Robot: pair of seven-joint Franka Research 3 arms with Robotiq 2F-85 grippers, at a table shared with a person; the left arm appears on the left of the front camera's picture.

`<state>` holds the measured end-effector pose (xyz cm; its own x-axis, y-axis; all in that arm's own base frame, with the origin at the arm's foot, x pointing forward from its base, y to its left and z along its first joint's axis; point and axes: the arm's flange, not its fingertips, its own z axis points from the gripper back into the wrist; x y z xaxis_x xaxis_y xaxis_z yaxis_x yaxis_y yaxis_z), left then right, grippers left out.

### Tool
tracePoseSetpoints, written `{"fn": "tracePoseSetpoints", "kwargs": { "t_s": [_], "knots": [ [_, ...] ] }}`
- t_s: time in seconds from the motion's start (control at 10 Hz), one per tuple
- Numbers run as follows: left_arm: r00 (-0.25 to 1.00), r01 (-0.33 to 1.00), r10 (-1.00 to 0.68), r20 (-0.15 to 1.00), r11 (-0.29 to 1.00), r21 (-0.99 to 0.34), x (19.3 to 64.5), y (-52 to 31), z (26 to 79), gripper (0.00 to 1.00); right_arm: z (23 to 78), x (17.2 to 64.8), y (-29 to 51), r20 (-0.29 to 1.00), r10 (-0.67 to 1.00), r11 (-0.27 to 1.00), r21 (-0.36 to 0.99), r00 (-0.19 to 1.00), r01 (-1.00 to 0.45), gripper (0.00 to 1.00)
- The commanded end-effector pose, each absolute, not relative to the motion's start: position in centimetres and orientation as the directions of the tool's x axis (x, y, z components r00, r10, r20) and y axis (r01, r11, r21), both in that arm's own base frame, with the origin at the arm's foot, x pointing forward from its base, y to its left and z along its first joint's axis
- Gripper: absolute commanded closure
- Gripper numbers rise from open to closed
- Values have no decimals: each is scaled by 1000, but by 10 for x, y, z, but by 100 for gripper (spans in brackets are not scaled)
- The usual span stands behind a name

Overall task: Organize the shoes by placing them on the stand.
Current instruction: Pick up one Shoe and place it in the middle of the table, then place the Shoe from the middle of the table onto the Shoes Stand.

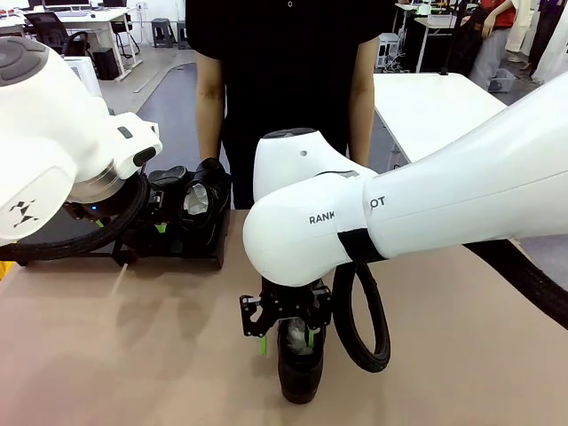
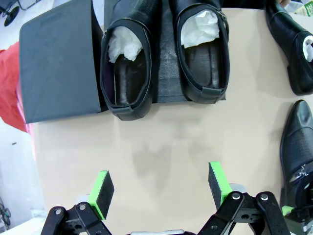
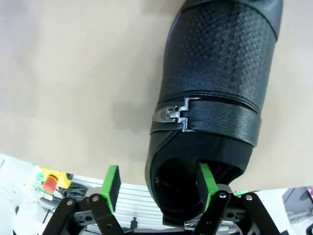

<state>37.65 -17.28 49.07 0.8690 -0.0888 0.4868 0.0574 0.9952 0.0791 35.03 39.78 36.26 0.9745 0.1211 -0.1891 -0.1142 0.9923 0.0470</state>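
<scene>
a: where's the shoe [image 3: 215,98]?
b: on its sole on the table [image 1: 133,355], apart from the stand [image 2: 58,63]. right gripper [image 3: 157,178] spread, not pinching; one finger seems in its mouth, prob. to take the side wall
a: left gripper [image 2: 159,176]?
b: open, over bare table

1. Shoe [image 3: 215,98], centre frame: glossy black, perforated dots on toe, silver buckle [image 3: 178,115].
2. Stand [image 2: 56,63], upper left: matte black.
3. Paper stuffing [image 2: 124,44]: white.
4. Table [image 2: 161,147]: tan.
5. Left gripper [image 2: 159,174] pads [image 2: 103,188]: green.

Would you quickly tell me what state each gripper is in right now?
Left gripper: open, holding nothing.
Right gripper: open, straddling one wall of the shoe, not clamped.
</scene>
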Motion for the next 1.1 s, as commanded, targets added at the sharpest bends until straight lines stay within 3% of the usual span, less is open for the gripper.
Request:
{"fn": "tracePoseSetpoints", "kwargs": {
  "t_s": [0.0,0.2,0.3,1.0],
  "knots": [
    [871,67,-100,481,994,85,377,-171,493,0,373,347,386,-159,139,984,129,977,-119,0],
    [871,67,-100,481,994,85,377,-171,493,0,368,349,386,-198,193,969,190,961,-156,0],
    [871,67,-100,481,994,85,377,-171,493,0,376,354,395,-164,125,990,88,979,-111,0],
    [871,67,-100,481,994,85,377,-171,493,0,376,354,395,-164,125,990,88,979,-111,0]
  ]
}}
